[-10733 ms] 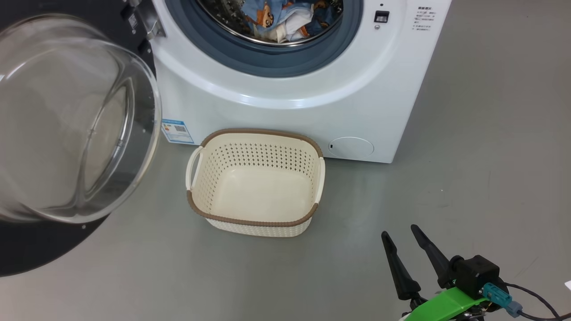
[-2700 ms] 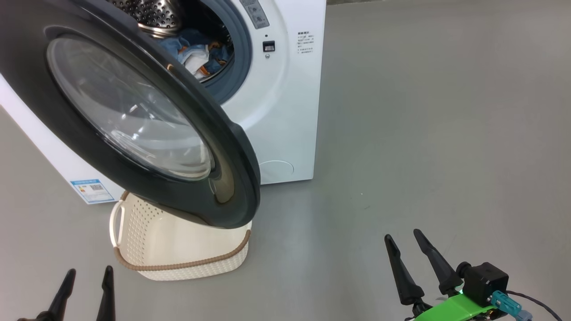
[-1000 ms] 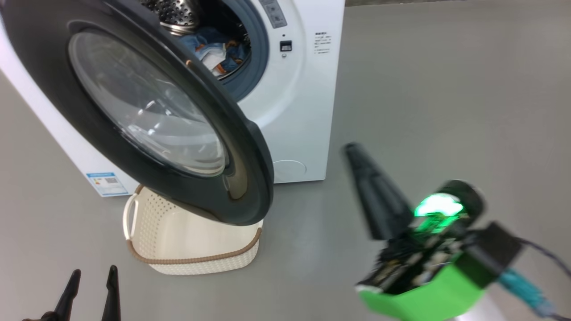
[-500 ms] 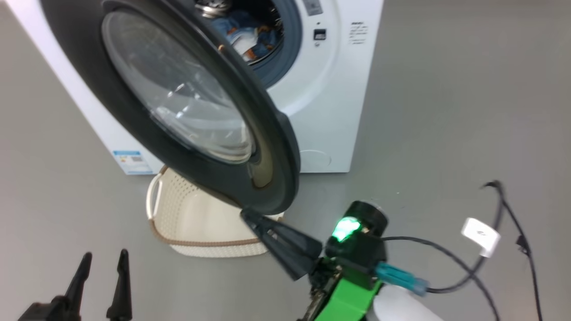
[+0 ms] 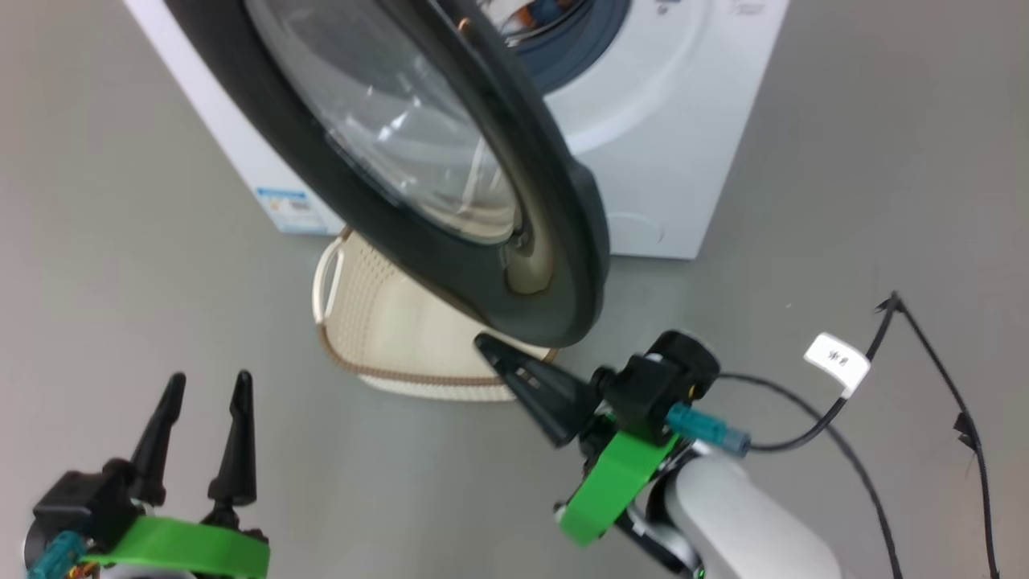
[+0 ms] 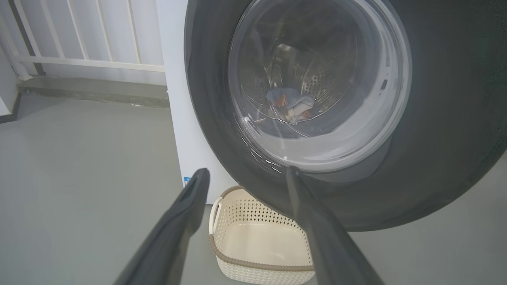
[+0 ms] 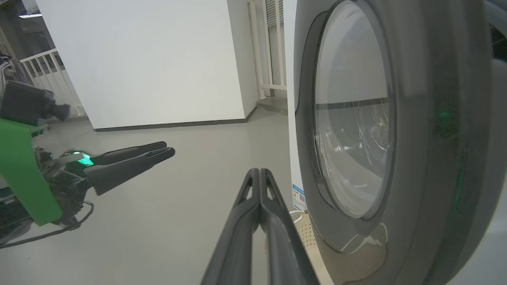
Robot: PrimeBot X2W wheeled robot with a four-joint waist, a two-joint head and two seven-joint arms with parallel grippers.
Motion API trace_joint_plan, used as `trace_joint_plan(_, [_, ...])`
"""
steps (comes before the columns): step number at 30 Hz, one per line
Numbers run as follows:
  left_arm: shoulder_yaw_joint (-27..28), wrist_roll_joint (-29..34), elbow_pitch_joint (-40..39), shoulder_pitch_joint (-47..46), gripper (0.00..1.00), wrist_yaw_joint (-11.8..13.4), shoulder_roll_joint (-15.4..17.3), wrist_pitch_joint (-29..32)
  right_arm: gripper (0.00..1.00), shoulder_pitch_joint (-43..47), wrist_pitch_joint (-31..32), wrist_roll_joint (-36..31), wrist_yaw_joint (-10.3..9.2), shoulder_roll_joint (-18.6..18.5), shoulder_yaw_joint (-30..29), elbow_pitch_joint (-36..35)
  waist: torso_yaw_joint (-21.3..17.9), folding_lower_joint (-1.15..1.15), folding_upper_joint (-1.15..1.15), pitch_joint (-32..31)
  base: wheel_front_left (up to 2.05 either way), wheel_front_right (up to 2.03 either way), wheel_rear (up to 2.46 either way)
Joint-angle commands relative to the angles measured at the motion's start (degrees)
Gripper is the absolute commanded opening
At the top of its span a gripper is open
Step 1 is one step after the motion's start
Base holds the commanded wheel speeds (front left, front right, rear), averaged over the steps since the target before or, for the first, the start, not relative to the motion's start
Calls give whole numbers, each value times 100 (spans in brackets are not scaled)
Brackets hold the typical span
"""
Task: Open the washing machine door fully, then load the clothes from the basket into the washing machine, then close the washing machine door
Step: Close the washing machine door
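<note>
The washing machine door (image 5: 563,241), black-rimmed with a glass bowl, stands partly open and hangs over the cream basket (image 5: 386,330), which has nothing in it. The clothes (image 5: 526,10) lie in the drum of the white washing machine (image 5: 683,137). They also show through the glass as the clothes (image 6: 291,109). My right gripper (image 5: 485,344) is shut on nothing. Its tip sits just below the door's lower rim, on the outer side. In the right wrist view my right gripper (image 7: 258,172) stays a little apart from the door (image 7: 435,158). My left gripper (image 5: 209,378) hangs open at the lower left, facing the door (image 6: 435,166) and the basket (image 6: 257,245).
A black cable with a white tag (image 5: 836,362) trails over the grey floor at the right. A white railing (image 6: 79,39) and a step stand behind the machine's left side. My left gripper (image 7: 168,149) is in front of a white wall (image 7: 158,59).
The head camera has tilted and shifted. My right gripper, shut, has swung from the right across to the door's lower rim. The door has swung partly closed.
</note>
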Motion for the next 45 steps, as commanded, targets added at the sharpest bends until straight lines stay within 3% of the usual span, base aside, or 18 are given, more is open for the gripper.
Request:
trace_joint_plan(1, [162,-78,-153,-260,100,-9,166,-37,0,-149,-77,-89,16,179,-73,-21,278,0,0,336,0,0,0])
trace_joint_plan(13, [-47,-402,-190,-754,100,-9,283,-37,0,-493,-281,-709,16,226,-1685,194,564,0,0,953,0,0,0])
trace_joint_plan(34, [-444,-760,-364,-1281,100,-9,542,-37,0,-2004,-351,-991,16,228,-3088,260,606,0,0,1941,0,0,0])
trace_joint_plan(45, [-612,-979,-447,-1638,100,-9,632,-37,0,-3244,-352,-1182,16,228,-3602,555,669,0,0,2582,0,0,0])
